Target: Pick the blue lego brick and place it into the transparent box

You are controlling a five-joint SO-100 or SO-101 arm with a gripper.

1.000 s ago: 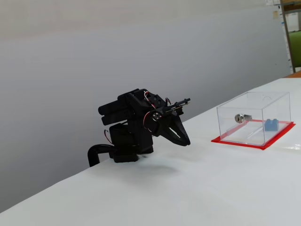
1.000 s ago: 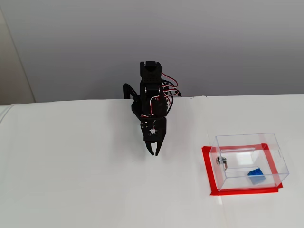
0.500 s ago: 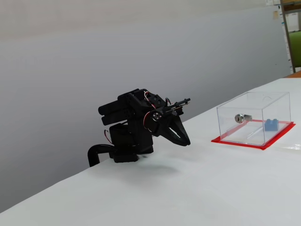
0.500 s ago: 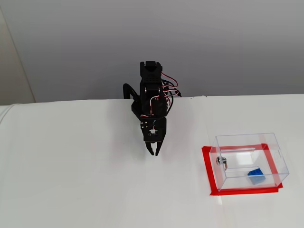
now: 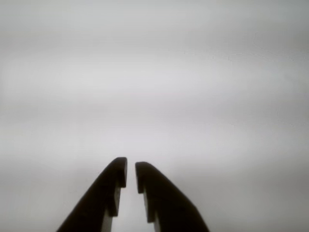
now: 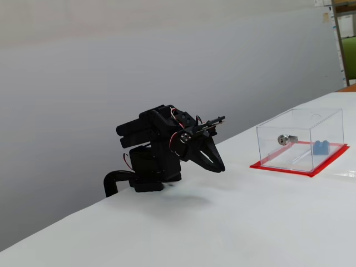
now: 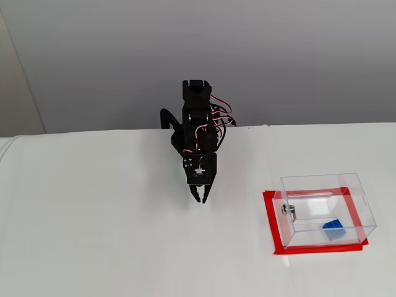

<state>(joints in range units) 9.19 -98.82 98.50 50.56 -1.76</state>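
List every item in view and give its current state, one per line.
Gripper: nearly shut, holding nothing, folded low over the table.
Blue brick: inside the clear box, lying on its floor.
Clear box: upright on its red base.
Red base: flat on the table.
Metal cylinder: at the box's wall.
Table: white, bare under the gripper.

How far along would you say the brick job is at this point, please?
It looks done: the blue lego brick lies inside the transparent box, beside a small silver metal cylinder. Nothing is in hand; in the wrist view the gripper shows its fingers nearly closed and empty, over bare white table. Nothing seems left.
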